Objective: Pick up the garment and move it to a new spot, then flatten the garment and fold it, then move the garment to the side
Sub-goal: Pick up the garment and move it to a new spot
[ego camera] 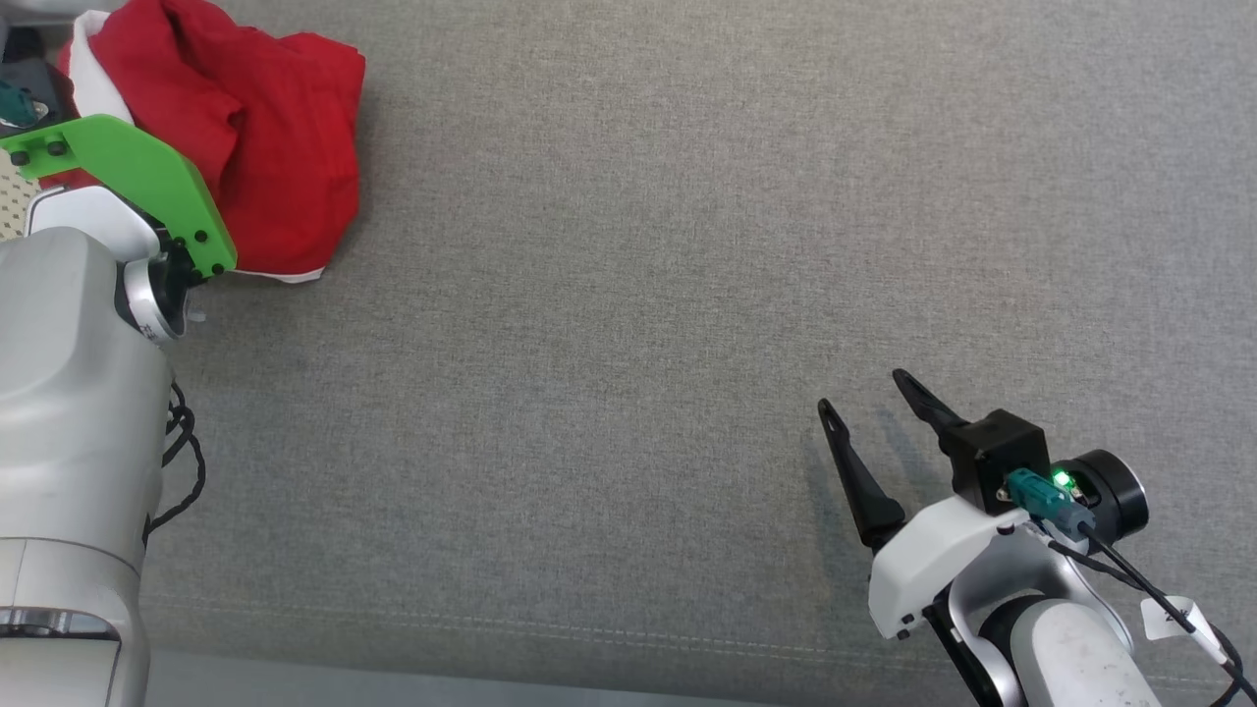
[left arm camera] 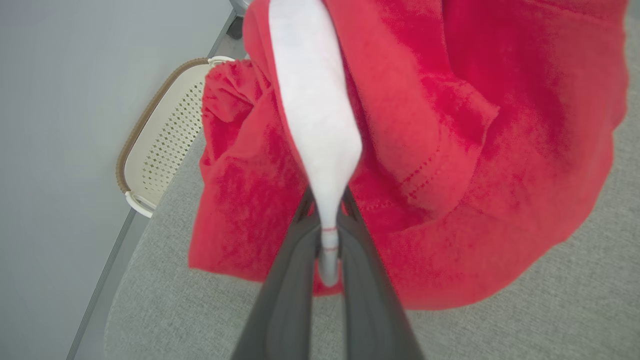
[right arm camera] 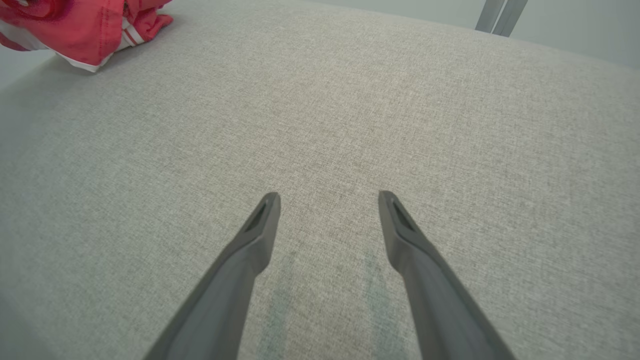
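The garment is a crumpled red cloth with a white band, lying at the far left corner of the grey cushion. In the left wrist view my left gripper is shut on the white band of the garment, which rises between the dark fingers. The head view hides those fingers behind the green wrist bracket. At the lower right my right gripper stands open over bare fabric, far from the garment. The right wrist view has the right gripper with nothing in it and the garment at the top left corner.
A cream perforated basket with a brown rim stands beside the cushion's edge, just past the garment. The grey cushion stretches wide between the two arms. Its front seam runs along the bottom, and a pale floor lies beyond the left edge.
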`<state>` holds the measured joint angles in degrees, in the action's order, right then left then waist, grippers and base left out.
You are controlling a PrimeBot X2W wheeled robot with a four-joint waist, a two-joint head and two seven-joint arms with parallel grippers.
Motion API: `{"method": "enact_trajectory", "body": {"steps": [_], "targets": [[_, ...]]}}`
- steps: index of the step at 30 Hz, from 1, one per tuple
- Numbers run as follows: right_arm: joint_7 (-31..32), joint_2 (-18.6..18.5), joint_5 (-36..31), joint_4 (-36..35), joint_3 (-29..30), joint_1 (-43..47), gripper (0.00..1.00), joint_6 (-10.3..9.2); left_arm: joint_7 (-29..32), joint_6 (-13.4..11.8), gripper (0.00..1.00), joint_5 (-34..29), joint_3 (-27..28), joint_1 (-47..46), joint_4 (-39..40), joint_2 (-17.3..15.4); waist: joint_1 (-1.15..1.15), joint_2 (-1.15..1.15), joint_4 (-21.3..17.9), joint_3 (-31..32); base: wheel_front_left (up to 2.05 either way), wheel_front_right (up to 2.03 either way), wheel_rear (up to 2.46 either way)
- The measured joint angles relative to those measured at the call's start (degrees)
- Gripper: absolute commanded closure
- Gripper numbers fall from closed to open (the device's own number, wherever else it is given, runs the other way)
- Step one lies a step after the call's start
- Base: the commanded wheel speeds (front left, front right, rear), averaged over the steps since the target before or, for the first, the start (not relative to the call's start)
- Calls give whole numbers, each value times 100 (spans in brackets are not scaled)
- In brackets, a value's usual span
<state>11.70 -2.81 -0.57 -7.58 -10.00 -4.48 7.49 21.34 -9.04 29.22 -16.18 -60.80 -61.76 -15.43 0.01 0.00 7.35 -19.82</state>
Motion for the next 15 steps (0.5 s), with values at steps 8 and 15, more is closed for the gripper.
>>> {"method": "enact_trajectory", "body": {"steps": [8, 15], "targets": [[-155, 0, 269, 337, -60, 83, 0, 0, -511, 103, 100, -59, -105, -66, 203, 44, -1, 0, 7, 476, 0, 0, 0], [-298, -2, 485, 571, 33, 359, 0, 0, -812, 461, 100, -129, -390, -143, 431, 364, -1, 0, -80, 1079, 0, 0, 0]]}}
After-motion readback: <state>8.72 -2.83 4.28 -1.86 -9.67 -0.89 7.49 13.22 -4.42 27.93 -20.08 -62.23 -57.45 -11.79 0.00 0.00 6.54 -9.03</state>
